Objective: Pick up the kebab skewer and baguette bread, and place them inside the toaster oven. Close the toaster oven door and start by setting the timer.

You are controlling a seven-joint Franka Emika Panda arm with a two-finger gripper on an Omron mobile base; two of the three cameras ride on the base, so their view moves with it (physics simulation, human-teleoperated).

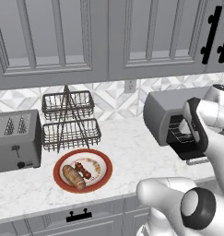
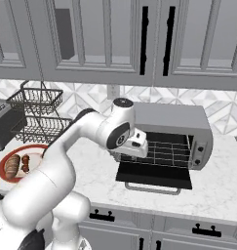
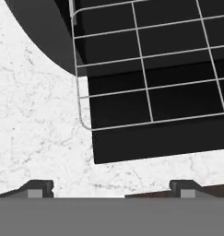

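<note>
The kebab skewer and the baguette bread lie side by side on a red-rimmed plate at the counter's left; both also show as the baguette and the kebab. The toaster oven stands at the right with its door folded down flat. My gripper hovers over the door's left corner, in front of the wire rack. It is open and holds nothing.
A grey four-slot toaster sits at the far left. A two-tier wire basket stand is behind the plate. Upper cabinets hang over the counter. Bare marble counter lies between plate and oven.
</note>
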